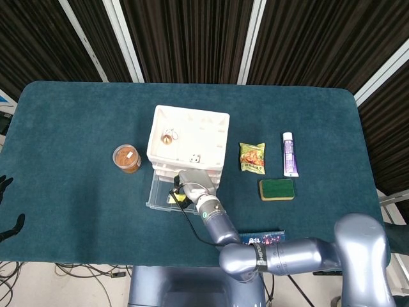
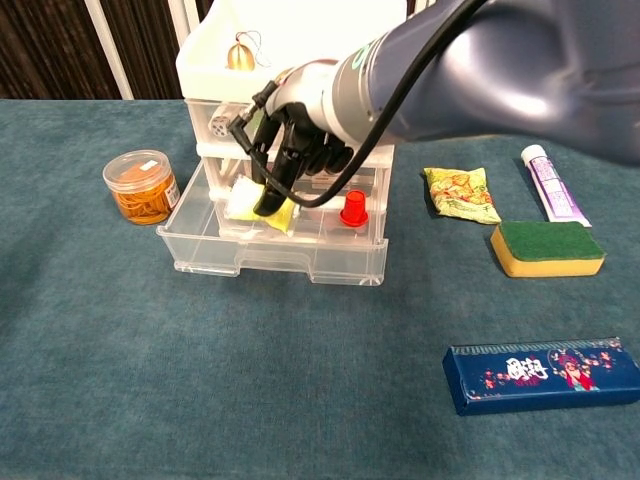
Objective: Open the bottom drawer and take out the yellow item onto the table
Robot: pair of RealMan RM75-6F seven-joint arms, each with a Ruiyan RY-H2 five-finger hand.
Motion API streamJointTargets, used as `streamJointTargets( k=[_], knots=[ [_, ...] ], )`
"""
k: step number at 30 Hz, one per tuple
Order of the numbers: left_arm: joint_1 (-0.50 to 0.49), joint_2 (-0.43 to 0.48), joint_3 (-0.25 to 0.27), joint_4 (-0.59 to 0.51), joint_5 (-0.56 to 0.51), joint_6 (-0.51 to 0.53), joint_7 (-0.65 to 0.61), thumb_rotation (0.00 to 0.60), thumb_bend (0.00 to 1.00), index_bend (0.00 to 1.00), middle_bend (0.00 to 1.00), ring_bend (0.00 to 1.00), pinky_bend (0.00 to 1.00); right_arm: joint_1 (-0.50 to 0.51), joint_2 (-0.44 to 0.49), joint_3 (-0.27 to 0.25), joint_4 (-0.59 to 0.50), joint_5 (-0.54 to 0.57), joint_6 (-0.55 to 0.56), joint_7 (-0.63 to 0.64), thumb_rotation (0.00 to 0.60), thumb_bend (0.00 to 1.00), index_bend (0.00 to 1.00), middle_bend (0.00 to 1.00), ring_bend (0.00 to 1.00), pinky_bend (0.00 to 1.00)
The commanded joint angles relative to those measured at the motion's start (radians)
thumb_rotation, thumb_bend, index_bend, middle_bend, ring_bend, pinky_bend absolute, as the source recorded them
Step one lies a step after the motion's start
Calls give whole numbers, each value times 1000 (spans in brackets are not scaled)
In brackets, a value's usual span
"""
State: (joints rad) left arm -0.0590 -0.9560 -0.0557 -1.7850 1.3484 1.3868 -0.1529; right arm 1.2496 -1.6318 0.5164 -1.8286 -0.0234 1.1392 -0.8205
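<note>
The white drawer unit (image 1: 188,137) stands mid-table with its clear bottom drawer (image 2: 275,262) pulled open. My right hand (image 2: 300,150) reaches down into that drawer from above and pinches the yellow item (image 2: 272,213), a soft yellow and pale piece, raised to about the height of the drawer's rim. In the head view the same hand (image 1: 192,182) covers most of the yellow item (image 1: 181,199). A small red piece (image 2: 352,208) stays in the drawer to the right. Only dark fingertips of my left hand (image 1: 6,204) show at the left edge, spread apart and holding nothing.
A jar of orange rubber bands (image 2: 143,186) stands left of the drawer. To the right lie a snack packet (image 2: 460,193), a tube (image 2: 550,185) and a green-yellow sponge (image 2: 547,248). A blue box (image 2: 543,373) lies near the front edge. A small bell (image 2: 238,55) sits on the unit's top.
</note>
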Motion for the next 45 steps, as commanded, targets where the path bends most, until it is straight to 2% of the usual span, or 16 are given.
streamJointTargets(
  k=[1,8,14,19,23,29,34,37,43,45],
  knots=[
    [0,0,0,0,0,0,1,600,407,46,0,0,0,-25,55,6,-66,-15,6,26,600,484,623,1000,1000,1000],
    [1,-1,0,-1,1,3,5,600,407,46,0,0,0,-91,186,-2,-216,-53,21,79,600,484,623,1000,1000,1000],
    [1,-1,1,-4,3,5,11,600,407,46,0,0,0,-190,318,-37,-319,-123,21,154,600,484,624,1000,1000,1000],
    [1,-1,0,-6,1,5,15,600,407,46,0,0,0,-280,427,-99,-356,-185,-18,215,600,484,623,1000,1000,1000],
    [1,-1,0,-7,1,6,16,600,407,46,0,0,0,-326,464,-168,-338,-219,-47,235,600,484,623,1000,1000,1000],
    [0,-1,1,-9,1,4,18,600,407,46,0,0,0,-355,417,-271,-221,-242,-91,263,600,478,623,1000,1000,1000],
    [-1,0,1,-8,-3,-1,17,600,410,46,0,0,0,-336,316,-318,-81,-209,-114,265,600,449,623,1000,1000,1000],
    [-1,2,1,-7,-3,-2,14,600,413,46,0,0,0,-315,267,-326,-27,-188,-117,253,600,427,623,1000,1000,1000],
    [-2,3,1,-6,-1,-3,12,600,413,46,0,0,0,-284,234,-342,13,-134,-127,216,600,401,620,1000,1000,1000],
    [-2,3,2,-6,0,-3,12,600,413,46,0,0,0,-275,232,-345,17,-116,-135,206,600,343,584,1000,1000,1000]
  ],
)
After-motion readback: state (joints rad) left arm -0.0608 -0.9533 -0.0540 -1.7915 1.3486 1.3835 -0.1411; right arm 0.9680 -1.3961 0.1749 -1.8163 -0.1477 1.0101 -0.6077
